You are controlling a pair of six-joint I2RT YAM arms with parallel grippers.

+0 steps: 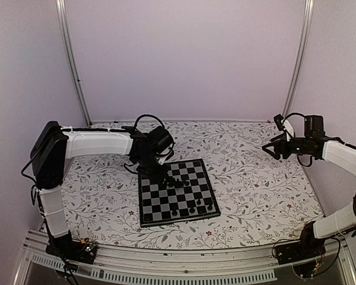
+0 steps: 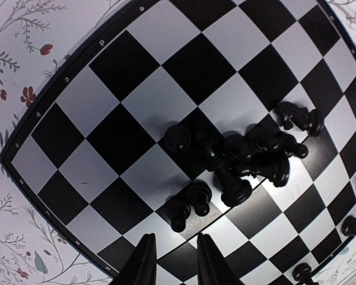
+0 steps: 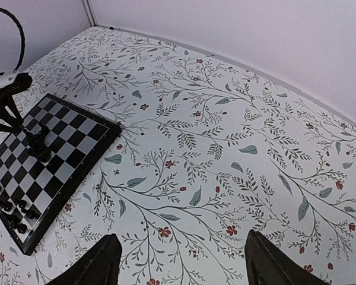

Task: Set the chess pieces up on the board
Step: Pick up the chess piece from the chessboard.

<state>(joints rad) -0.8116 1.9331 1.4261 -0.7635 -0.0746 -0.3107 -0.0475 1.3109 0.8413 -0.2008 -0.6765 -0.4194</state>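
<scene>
The board (image 1: pixel 160 203) lies on the floral cover at the table's middle. A heap of black chess pieces (image 1: pixel 178 181) lies tumbled on its far half, and several more (image 1: pixel 192 209) stand along its near edge. My left gripper (image 1: pixel 164 176) hovers over the board's far-left part. In the left wrist view its jaws (image 2: pixel 173 264) are a little apart and empty. Two small pieces (image 2: pixel 190 203) lie just ahead of them, with the heap (image 2: pixel 249 157) beyond on the board (image 2: pixel 124 119). My right gripper (image 1: pixel 267 148) is raised at the far right, wide open and empty (image 3: pixel 181 264).
The floral table cover (image 3: pixel 225 148) surrounds the board (image 3: pixel 71 142). In the right wrist view the left gripper (image 3: pixel 3 101) stands over the board's far corner, with the heap (image 3: pixel 38 148) beside it. Walls and metal posts close the back and sides.
</scene>
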